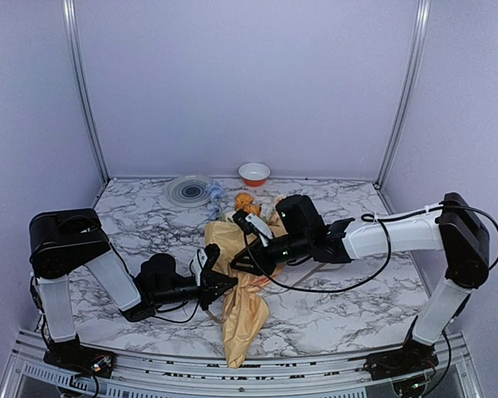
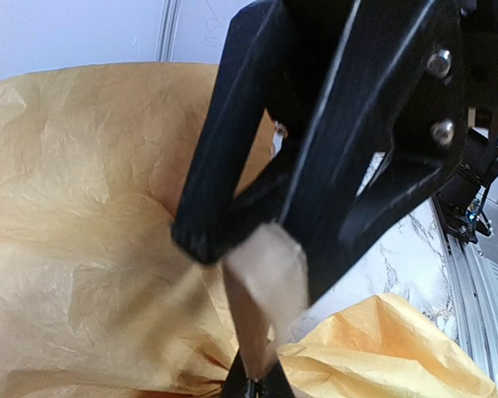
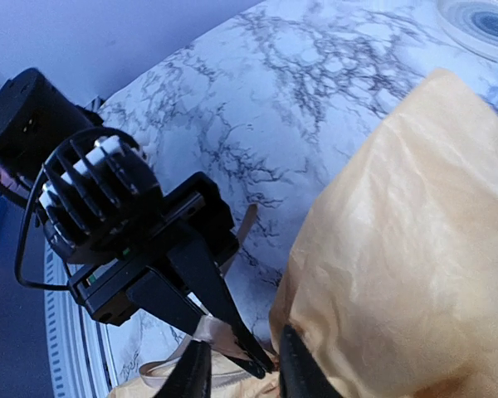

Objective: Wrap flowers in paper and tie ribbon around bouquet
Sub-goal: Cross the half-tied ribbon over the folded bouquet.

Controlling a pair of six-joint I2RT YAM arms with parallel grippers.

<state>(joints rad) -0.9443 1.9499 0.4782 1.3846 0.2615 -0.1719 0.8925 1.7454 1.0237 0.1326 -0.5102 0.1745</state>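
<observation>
Bouquet (image 1: 242, 319) is lying in the middle of the table (image 1: 340, 311), flower end far, with the left gripper (image 1: 219, 283) pinched tight on the ribbon (image 2: 270, 278) at its cinched waist, I'd guess to hold tension, while the right gripper (image 1: 241, 264) just beside has jaws parted, gripping nothing I can see.

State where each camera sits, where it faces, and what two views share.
Top external: above and behind the bases, looking down at the table; left arm and right arm meet over the bouquet.
Left wrist: close on the bouquet; own fingers pinch the ribbon.
Right wrist: beside the bouquet, facing the left gripper; own fingers at bottom.
Shared: both wrist views show the pinched ribbon.
</observation>
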